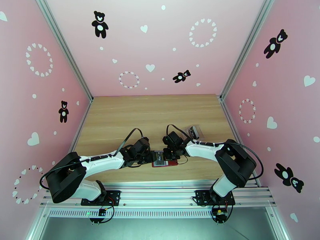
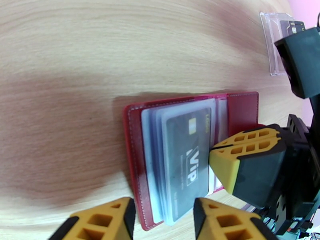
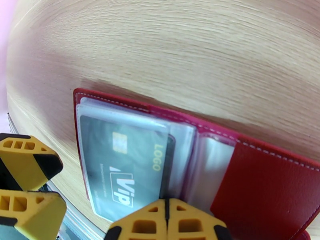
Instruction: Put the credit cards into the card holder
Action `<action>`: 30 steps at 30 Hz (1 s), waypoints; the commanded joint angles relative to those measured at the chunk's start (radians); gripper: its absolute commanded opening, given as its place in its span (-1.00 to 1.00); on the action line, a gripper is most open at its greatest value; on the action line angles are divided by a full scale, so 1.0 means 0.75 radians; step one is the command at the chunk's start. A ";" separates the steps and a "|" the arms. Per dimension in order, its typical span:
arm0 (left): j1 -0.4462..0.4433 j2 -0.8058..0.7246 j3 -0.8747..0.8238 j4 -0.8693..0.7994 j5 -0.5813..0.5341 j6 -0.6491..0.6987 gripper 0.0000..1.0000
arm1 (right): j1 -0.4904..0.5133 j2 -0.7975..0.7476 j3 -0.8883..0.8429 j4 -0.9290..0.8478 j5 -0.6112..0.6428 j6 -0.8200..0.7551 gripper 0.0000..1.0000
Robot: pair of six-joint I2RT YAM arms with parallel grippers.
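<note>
The dark-red card holder (image 1: 172,163) (image 2: 240,109) (image 3: 272,185) lies open on the table near its front edge. A silvery grey credit card (image 2: 186,157) (image 3: 120,161) marked "VIP" sits inside one of its clear pockets. My left gripper (image 1: 151,157) (image 2: 162,223) hovers at the holder's left end, open, its fingers (image 3: 24,165) apart with nothing between them. My right gripper (image 1: 170,154) (image 3: 166,223) is shut, its yellow fingertips (image 2: 240,153) pressed together and resting on the clear pockets near the holder's spine.
A clear plastic pouch (image 1: 195,132) (image 2: 280,41) with dark contents lies behind the right arm. Bare wooden table (image 1: 152,113) stretches to the pink back wall. The table's front edge runs just beneath the holder.
</note>
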 commanded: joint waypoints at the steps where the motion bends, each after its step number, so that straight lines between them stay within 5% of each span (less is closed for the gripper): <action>1: -0.015 0.026 0.007 0.046 0.042 0.008 -0.11 | 0.005 0.071 -0.048 -0.042 0.059 -0.021 -0.97; 30: -0.035 0.145 0.075 0.104 0.109 0.004 -0.18 | 0.005 0.065 -0.030 -0.068 0.055 -0.040 -0.98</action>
